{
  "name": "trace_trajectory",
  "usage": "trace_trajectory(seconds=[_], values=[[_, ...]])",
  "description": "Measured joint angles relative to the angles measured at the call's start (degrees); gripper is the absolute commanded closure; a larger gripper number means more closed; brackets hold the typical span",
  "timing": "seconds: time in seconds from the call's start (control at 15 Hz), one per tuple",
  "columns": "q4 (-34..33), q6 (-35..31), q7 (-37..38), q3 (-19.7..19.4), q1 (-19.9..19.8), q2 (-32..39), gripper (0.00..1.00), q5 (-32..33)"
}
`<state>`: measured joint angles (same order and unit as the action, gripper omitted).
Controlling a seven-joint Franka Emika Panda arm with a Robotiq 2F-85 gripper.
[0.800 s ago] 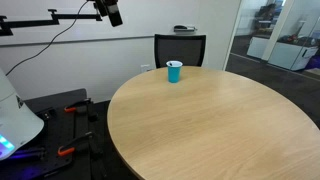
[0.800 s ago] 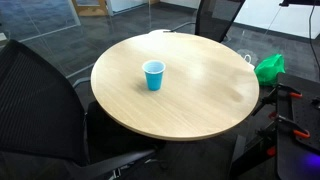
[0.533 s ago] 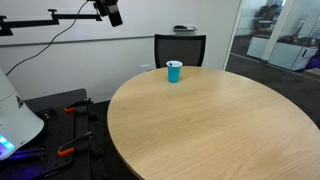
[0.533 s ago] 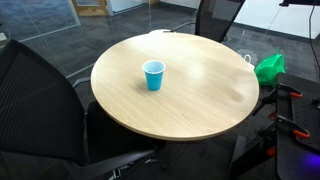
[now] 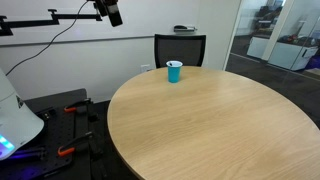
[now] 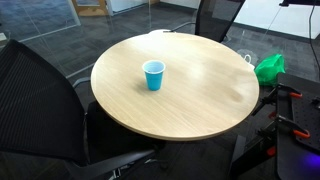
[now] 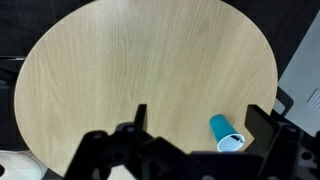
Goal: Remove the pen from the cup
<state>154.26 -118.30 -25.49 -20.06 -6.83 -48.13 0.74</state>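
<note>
The teal-blue cup (image 5: 174, 71) stands upright on the round wooden table (image 5: 210, 125), near the edge by a black chair. It also shows in an exterior view (image 6: 153, 75). In the wrist view the cup (image 7: 223, 130) is at the lower right, and a thin dark streak inside its rim is the pen (image 7: 235, 138). The pen cannot be made out in the exterior views. My gripper (image 7: 200, 125) is open and empty, high above the table, with the cup between its two fingers in the picture but far below them. I see the gripper in one of the exterior views.
A black office chair (image 5: 180, 48) stands behind the cup, and another (image 6: 40, 100) is beside the table. A green bag (image 6: 269, 68) lies off the table's edge. A black boom with a cable (image 5: 60, 16) hangs overhead. Red-handled tools (image 5: 70, 150) are on my black mounting plate.
</note>
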Motion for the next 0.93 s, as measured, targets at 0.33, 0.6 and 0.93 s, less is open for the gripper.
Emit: trace_trajectory(seconds=[0.33, 0.6, 0.93], values=[[-0.2, -0.5, 0.0, 1.7, 0.1, 0.0, 0.0, 0.0], [-0.9, -3.0, 0.3, 4.7, 1.0, 0.6, 0.0, 0.0], [-2.6, -7.6, 3.7, 7.6, 2.2, 4.5, 0.0, 0.0]])
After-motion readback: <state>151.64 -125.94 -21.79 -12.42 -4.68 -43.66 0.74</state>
